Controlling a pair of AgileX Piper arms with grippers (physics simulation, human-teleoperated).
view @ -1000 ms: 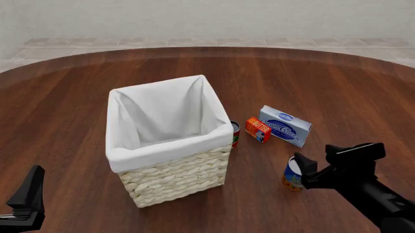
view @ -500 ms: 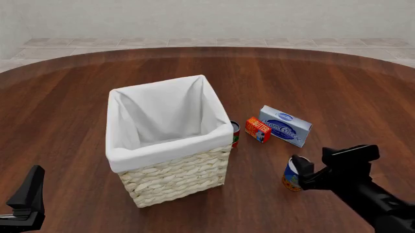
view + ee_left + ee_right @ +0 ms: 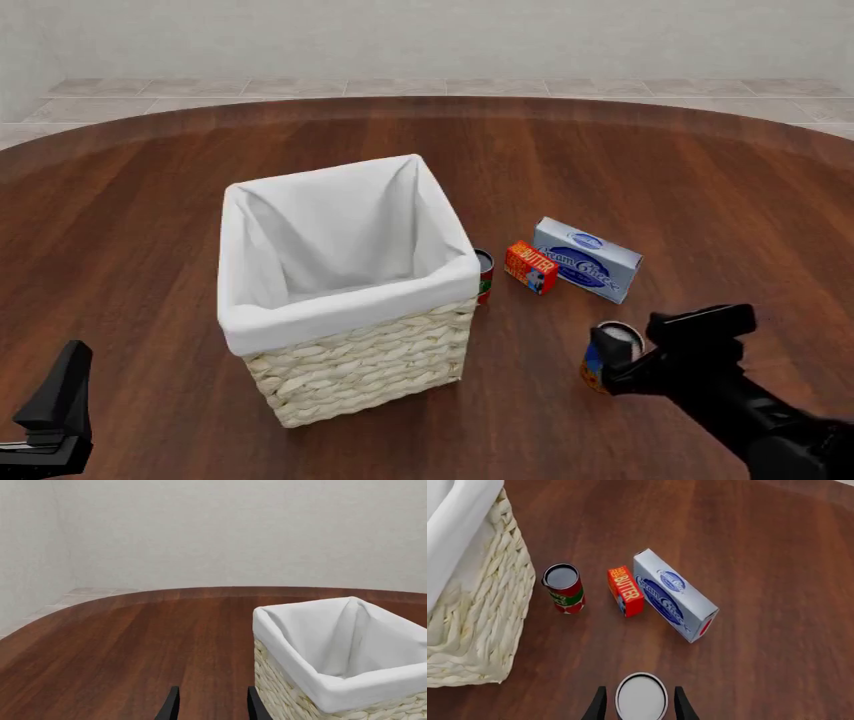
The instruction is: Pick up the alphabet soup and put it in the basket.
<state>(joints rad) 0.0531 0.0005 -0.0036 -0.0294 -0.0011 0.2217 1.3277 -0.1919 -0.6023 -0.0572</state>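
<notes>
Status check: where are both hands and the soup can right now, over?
Right hand open, fingers either side of alphabet soup, not closed. Left hand open, idle beside basket. Soup upright on table. Red-and-green can stands by the basket.

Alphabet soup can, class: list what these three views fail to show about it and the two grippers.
- Alphabet soup: in the front view the right gripper covers most of its label; the right wrist view shows only its top.
- Right gripper: fingers flank the can; contact cannot be told.
- Left gripper: cut off by the edge in the left wrist and front views.
</notes>
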